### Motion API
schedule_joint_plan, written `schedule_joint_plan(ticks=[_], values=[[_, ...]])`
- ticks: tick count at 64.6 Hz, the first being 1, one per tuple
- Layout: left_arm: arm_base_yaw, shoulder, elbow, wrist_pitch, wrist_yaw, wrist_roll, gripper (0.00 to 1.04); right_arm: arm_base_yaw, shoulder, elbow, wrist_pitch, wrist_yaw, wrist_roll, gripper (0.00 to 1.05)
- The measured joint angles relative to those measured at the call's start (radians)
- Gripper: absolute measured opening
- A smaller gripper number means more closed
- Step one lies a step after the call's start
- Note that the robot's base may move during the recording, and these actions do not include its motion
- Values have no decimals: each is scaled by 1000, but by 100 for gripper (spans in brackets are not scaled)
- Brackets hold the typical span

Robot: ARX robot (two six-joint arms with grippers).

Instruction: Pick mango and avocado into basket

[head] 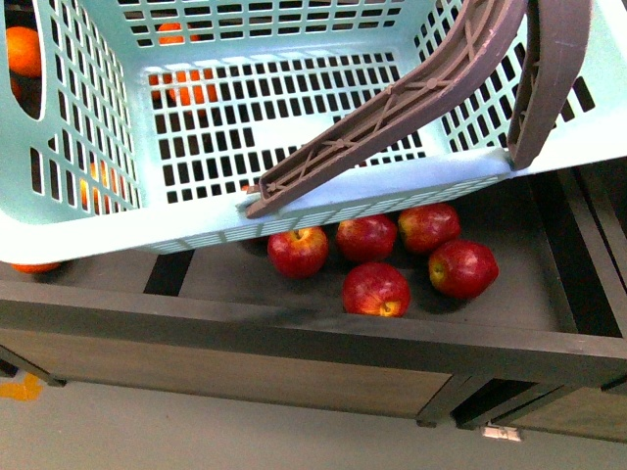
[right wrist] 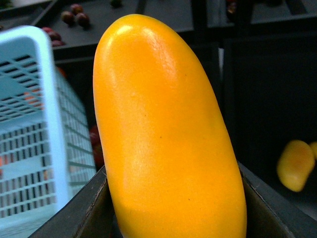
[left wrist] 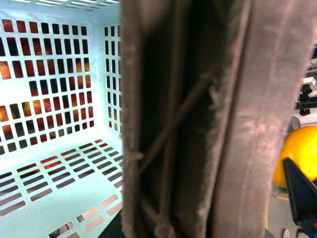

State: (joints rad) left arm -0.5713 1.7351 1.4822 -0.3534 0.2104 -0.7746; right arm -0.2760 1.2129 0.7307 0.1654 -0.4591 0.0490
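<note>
The light teal basket (head: 88,230) hangs tilted above the shelf and fills the upper front view, with nothing lying in it. Its brown ribbed handle (head: 392,108) crosses the right side. In the left wrist view that handle (left wrist: 198,124) fills the middle; my left gripper is shut on it, its fingers hidden. My right gripper (right wrist: 168,218) is shut on the smooth yellow-orange mango (right wrist: 163,134), which stands upright between the dark fingers (right wrist: 84,208), beside the basket (right wrist: 29,124). The mango (left wrist: 297,153) also shows past the handle. The avocado is out of view.
Several red apples (head: 377,289) lie on the dark wooden shelf (head: 294,328) under the basket. Oranges (head: 191,88) show through the basket's slots and at the far left (head: 22,49). Another yellow fruit (right wrist: 295,165) lies in a dark bin beyond the mango.
</note>
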Motion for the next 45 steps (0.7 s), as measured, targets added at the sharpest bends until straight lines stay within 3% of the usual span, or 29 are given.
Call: schedule_joint_plan(ticks=[21, 43, 45], values=[[0, 0, 0, 0, 0, 0, 14, 405, 39, -38, 63, 232, 99, 58], [0, 0, 0, 0, 0, 0, 14, 579, 139, 30, 85, 336, 154, 58], [0, 0, 0, 0, 0, 0, 14, 587, 144, 31, 88, 340, 155, 61]])
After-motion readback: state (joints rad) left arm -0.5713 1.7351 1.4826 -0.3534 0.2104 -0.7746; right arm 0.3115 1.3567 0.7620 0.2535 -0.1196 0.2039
